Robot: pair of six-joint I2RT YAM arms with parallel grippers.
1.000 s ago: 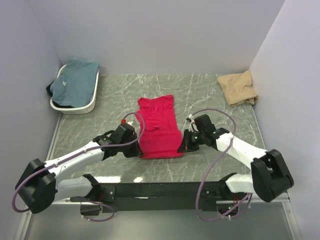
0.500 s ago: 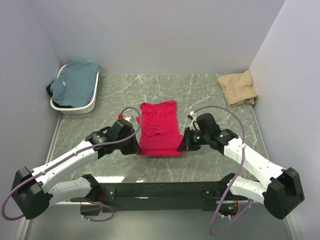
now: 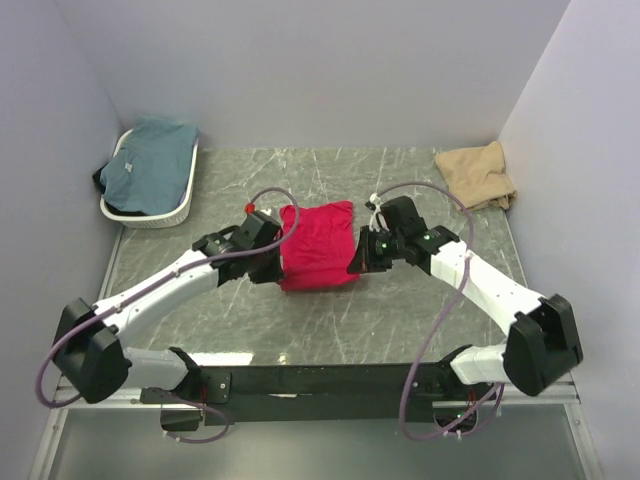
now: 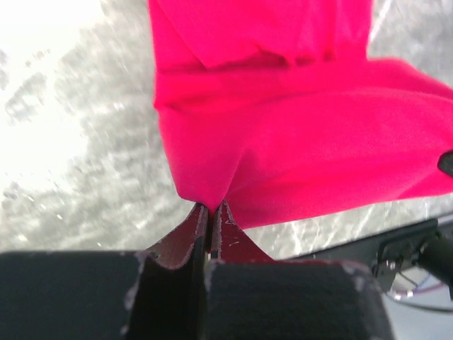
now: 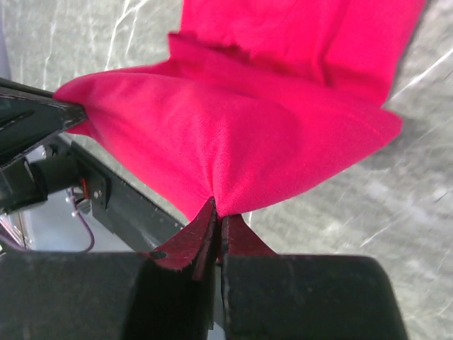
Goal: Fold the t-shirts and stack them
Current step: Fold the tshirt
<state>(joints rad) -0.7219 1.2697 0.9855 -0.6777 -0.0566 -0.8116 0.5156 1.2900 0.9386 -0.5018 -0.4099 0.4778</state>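
The red t-shirt lies at the table's middle, its near part lifted and doubled back over the far part. My left gripper is shut on its left near corner, seen in the left wrist view with red cloth pinched between the jaws. My right gripper is shut on the right near corner, seen in the right wrist view with the cloth bunched at the tips. The tan t-shirt lies folded at the far right. The teal t-shirt lies in the white basket.
The basket stands at the far left by the wall. White walls close the table on the left, back and right. The dark base rail runs along the near edge. Grey marble table surrounds the red shirt.
Both grippers have moved away from the near edge, carrying the red shirt's near hem up and over toward its far end; the visible shirt is shorter.
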